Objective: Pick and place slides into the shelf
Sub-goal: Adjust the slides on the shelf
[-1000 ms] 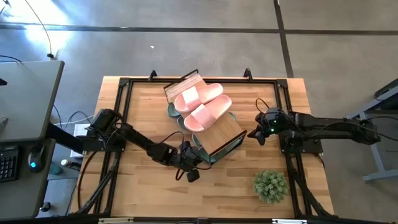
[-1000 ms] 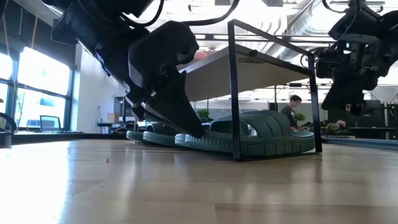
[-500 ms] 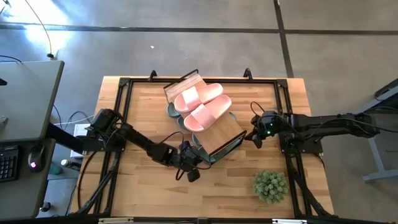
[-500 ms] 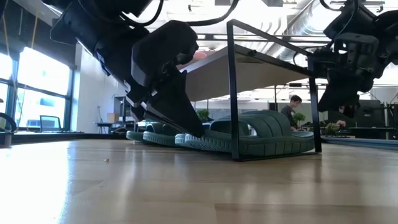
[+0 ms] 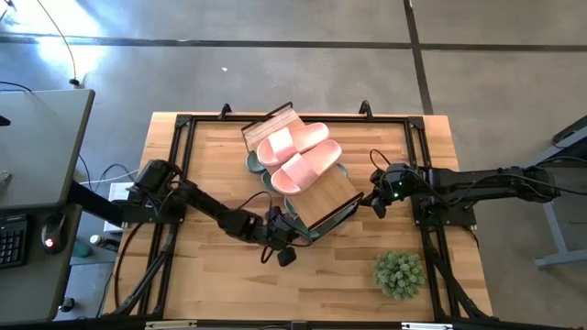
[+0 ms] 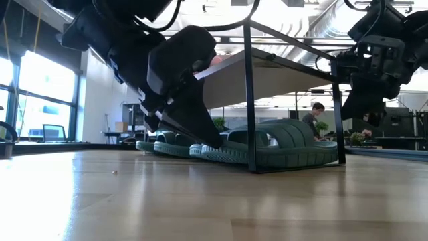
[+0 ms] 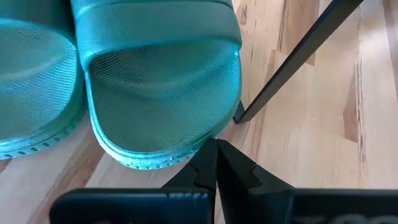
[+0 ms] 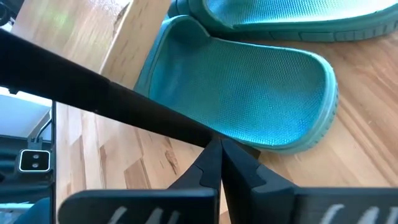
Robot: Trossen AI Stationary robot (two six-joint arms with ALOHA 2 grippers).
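Left gripper (image 5: 286,246), fingers pressed together and holding nothing, sits low on the wooden surface (image 5: 211,284) at the near corner of the shelf (image 5: 321,197). Its wrist view places the closed tip (image 7: 216,163) against the rounded end of a sage-green slide (image 7: 161,93), beside a black shelf leg (image 7: 292,59); a second green slide (image 7: 34,81) lies alongside. The low view shows the same gripper (image 6: 200,134) angled down to the surface in front of the green slides (image 6: 281,144), which lie under the shelf's plank top (image 6: 267,73) inside its thin black frame.

Right gripper (image 5: 376,199), also closed and empty, hangs at the shelf's right end. Its wrist view shows the shut tip (image 8: 219,163) just behind a black frame bar (image 8: 106,102), with the heel of a green slide (image 8: 249,93) beyond the bar and another green slide (image 8: 298,18) farther on. In the low view this gripper (image 6: 364,100) is raised clear of the surface.

Only the high view shows the shelf top: two pale pink slides (image 5: 295,156) rest side by side on the plank, with green edges (image 5: 257,168) showing beneath. It also shows a small potted plant (image 5: 399,273) near the right front corner. Only the low view shows the room beyond, where a person (image 6: 314,117) sits far off.
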